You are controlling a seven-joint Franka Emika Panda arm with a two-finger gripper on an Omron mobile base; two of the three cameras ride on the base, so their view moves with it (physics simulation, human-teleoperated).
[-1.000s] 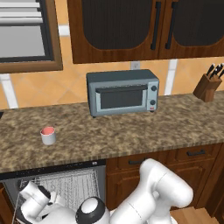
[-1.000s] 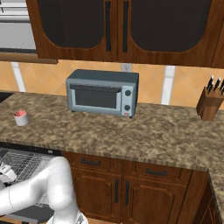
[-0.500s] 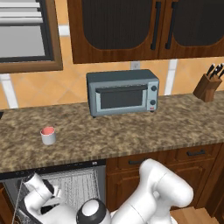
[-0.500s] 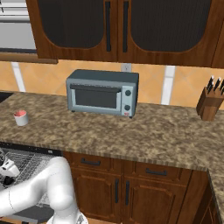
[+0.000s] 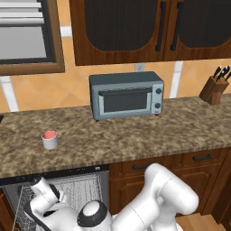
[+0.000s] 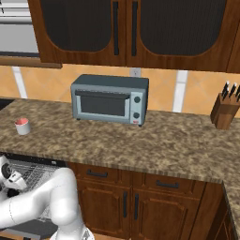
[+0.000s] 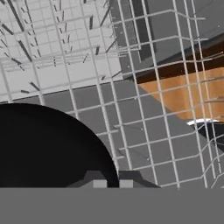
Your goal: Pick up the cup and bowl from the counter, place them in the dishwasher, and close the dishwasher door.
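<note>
The black bowl [image 7: 48, 148] fills the lower left of the hand view, and my gripper [image 7: 113, 183] is shut on its rim. It hangs over the white wire rack [image 7: 131, 109] of the open dishwasher [image 5: 76, 187], whose rack [image 6: 33, 171] also shows from the right. My hand [image 5: 43, 191] sits low at the front of the rack, and the right base view has it [image 6: 7, 176] at the left edge. The grey cup [image 5: 49, 140] with its pink inside stands upright on the brown counter [image 5: 135, 135], far left [image 6: 22, 126].
A grey toaster oven [image 5: 126, 95] stands at the back middle of the counter. A knife block [image 6: 222, 110] sits at the far right. Wooden drawers and cabinet doors [image 6: 126, 201] run to the right of the dishwasher. My arm's white links [image 5: 158, 198] crowd the space in front.
My hand has risen a little over the dishwasher rack with the bowl still gripped. The cup has not moved.
</note>
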